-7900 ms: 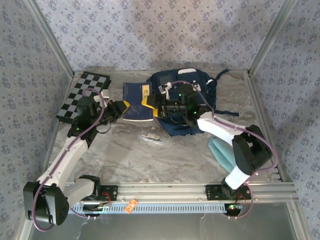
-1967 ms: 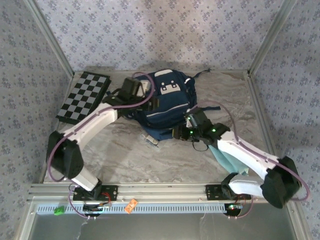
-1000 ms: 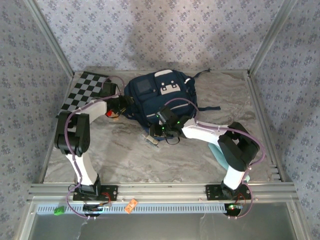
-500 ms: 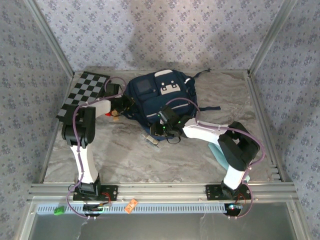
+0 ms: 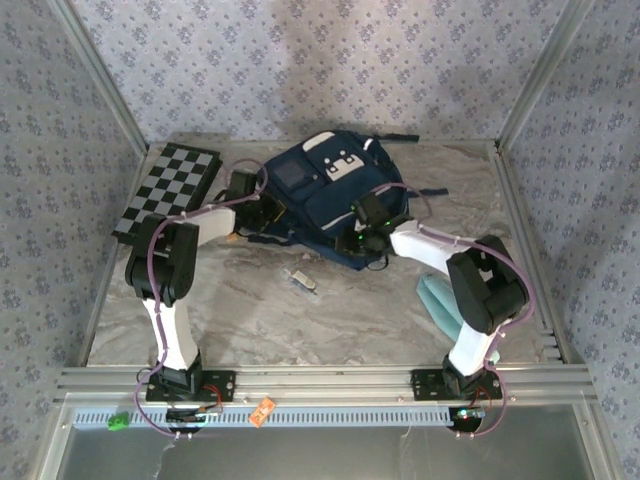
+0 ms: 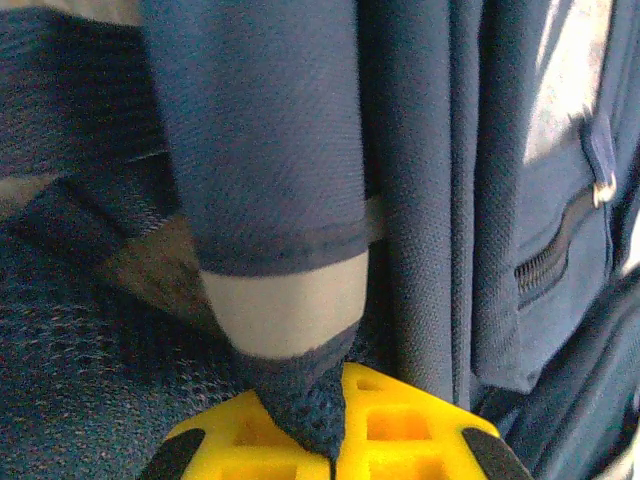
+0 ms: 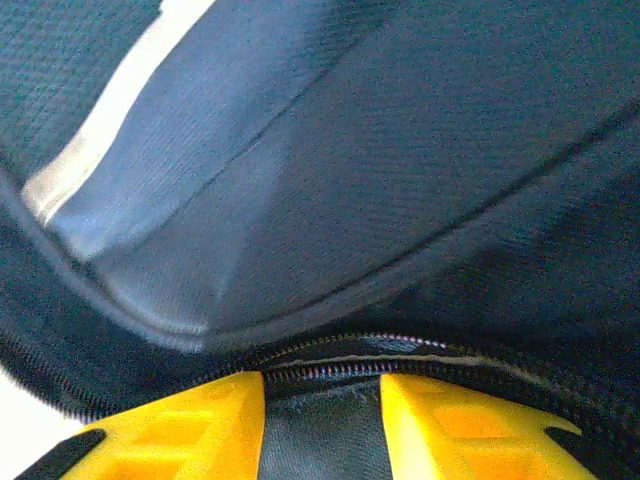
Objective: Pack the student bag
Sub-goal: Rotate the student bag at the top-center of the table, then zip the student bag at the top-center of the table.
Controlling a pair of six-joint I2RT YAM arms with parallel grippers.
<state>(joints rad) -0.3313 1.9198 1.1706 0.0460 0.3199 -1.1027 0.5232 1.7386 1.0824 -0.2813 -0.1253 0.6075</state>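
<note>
Where: big navy blue fabric backpack with white patches (image 5: pixel 320 200), lying at the far middle of the grey marbled tabletop (image 5: pixel 250 320), patches facing up, near the black-and-white checkered board (image 5: pixel 168 190) off to its left.
Feel, best guess: soft and floppy, sagging wherever nothing props it up, so no stiff edge to push against. Probably not very heavy, but bulky and likely to drag on the table rather than lift cleanly.
Grab spots: seams, strap webbing, zip edges, anything thick enough to stay put in a pinch. Flat smooth panels probably too slick to catch.
Left gripper (image 6: pixel 332 458): yellow fingers pressed together on a tongue of dark blue mesh at the backpack's left side.
Left arm: elbow raised over the left part of the table, forearm running right to the backpack's left edge, wrist low.
Right gripper (image 7: pixel 322 410): 2 yellow fingers apart, straddling the zip line on the near right side. Fabric in the gap looks slack, not pinched.
Right arm: elbow hunched over the right side, forearm reaching left and away into the backpack.
Watch out: pulling from just 1 side probably slides the whole thing instead of opening it.
</note>
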